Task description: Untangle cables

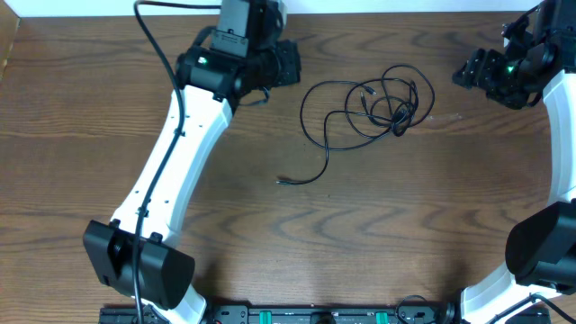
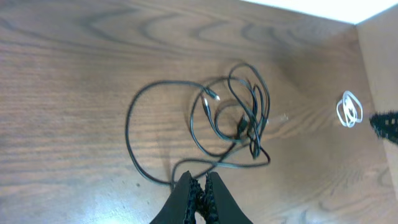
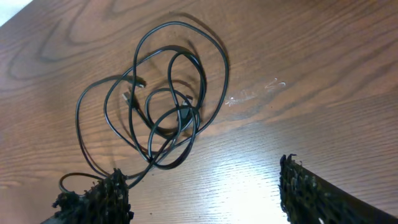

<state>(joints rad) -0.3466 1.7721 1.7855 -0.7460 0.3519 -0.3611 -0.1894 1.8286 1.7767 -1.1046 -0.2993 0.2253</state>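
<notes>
The left jaws are pressed together, right jaws spread; the cables [image 1: 399,115], judged light and limp, are best pinched at the free plug end [image 1: 282,181].

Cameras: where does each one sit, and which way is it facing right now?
Overhead: fixed above the table, looking straight down on the black cables; left gripper and right gripper show.
Left wrist: on the left arm, angled down at the tangle, with a white cable beyond it; its shut fingers show at the bottom.
Right wrist: on the right arm, angled down at the tangle; its spread fingers show at the bottom.
Shared: all three see the black cables.
</notes>
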